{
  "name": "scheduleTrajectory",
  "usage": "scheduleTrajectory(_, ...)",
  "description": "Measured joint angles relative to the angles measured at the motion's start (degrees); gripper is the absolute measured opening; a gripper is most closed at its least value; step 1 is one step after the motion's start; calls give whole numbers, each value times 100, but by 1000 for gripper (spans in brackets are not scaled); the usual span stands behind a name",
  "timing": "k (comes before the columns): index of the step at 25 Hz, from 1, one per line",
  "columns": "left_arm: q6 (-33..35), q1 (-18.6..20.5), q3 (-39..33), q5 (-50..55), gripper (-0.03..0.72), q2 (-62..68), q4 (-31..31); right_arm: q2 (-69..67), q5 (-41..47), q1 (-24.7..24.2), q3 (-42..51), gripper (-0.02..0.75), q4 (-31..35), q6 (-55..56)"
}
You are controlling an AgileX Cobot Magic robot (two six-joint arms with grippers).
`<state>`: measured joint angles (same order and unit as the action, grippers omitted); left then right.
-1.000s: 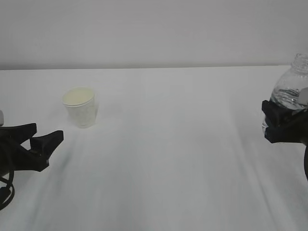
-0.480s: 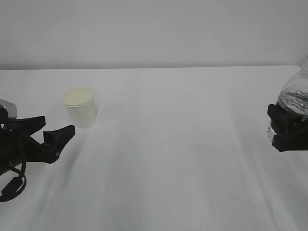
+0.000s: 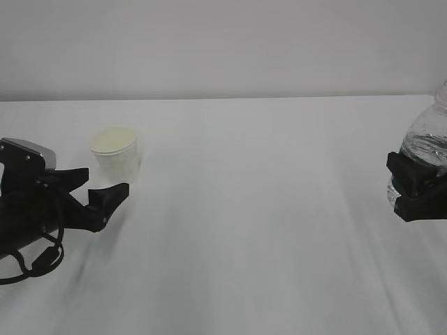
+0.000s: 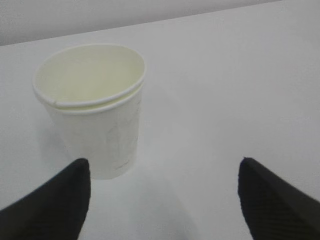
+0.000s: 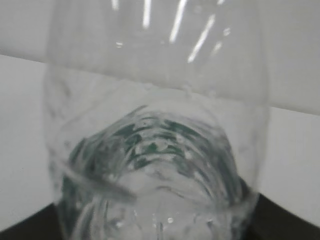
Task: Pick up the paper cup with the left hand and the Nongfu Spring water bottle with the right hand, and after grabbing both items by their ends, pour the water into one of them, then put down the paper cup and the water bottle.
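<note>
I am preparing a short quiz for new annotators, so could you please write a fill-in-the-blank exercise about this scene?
1. The small white tapered paper cup stands ____ on the white table.
2. The left black two-finger gripper is open and holds ____.
3. The right black gripper is clamped on the clear plastic water ____.
4. Inside, the cup looks ____ of liquid.

Missing words: upright; nothing; bottle; empty

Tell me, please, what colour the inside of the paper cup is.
Pale cream-yellow, clearest in the left wrist view: paper cup.

no readable text, labels or numbers on anything visible
</note>
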<state>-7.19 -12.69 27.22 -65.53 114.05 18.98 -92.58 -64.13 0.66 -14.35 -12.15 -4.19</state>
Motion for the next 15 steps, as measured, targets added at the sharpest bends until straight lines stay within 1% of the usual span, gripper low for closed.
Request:
scheduleTrajectory(5, 0, 0, 335, 0, 690, 416, -144, 0, 0, 0, 0, 403, -10, 0)
scheduleTrajectory(9, 0, 0, 486, 0, 690, 618, -412, 0, 0, 0, 0, 403, -5, 0)
scheduleTrajectory(15, 0, 0, 858, 0, 691, 908, -464, 0, 0, 0, 0, 403, 6, 0)
